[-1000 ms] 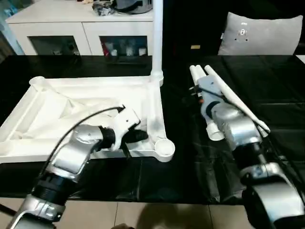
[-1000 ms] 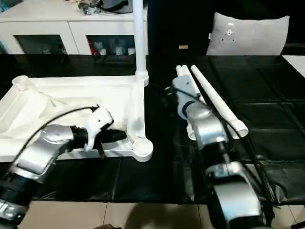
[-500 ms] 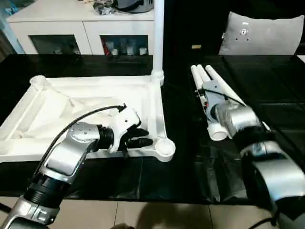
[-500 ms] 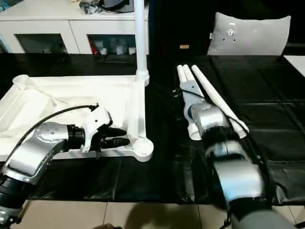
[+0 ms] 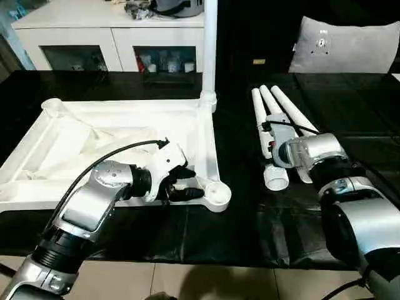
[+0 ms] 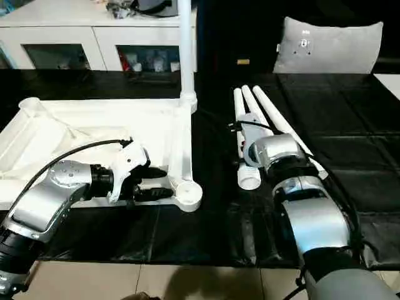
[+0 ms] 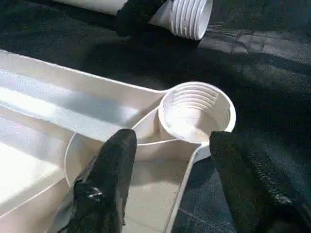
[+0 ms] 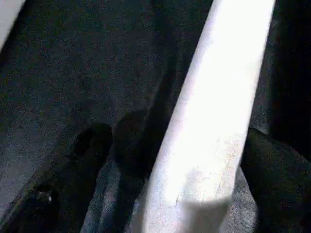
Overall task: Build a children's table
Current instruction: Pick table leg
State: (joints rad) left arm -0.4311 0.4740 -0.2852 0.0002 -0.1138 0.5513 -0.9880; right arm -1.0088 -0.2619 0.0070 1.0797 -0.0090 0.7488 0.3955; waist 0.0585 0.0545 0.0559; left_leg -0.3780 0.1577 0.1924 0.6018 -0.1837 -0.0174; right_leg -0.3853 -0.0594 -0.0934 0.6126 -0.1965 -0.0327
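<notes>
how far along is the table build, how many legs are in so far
One leg stands upright in the far corner socket of the upturned tabletop. In hand: the left end effector sits open at the empty near corner socket, and the right end effector straddles a loose leg, open. Left: three legs lying on the black surface are not yet fitted.

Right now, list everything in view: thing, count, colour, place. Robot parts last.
Tabletop: one, white, upside down on the black surface, on the left.
Fitted leg: one, white, upright in the tabletop's far right socket.
Empty sockets: two, white, tabletop's near right and far left corners.
Loose legs: three, white, lying side by side on the right.
Cabinet: one, white, at the back.
Cushion: one, grey, back right.
Left gripper: black fingers open around the near right corner.
Right gripper: open astride a loose leg.
</notes>
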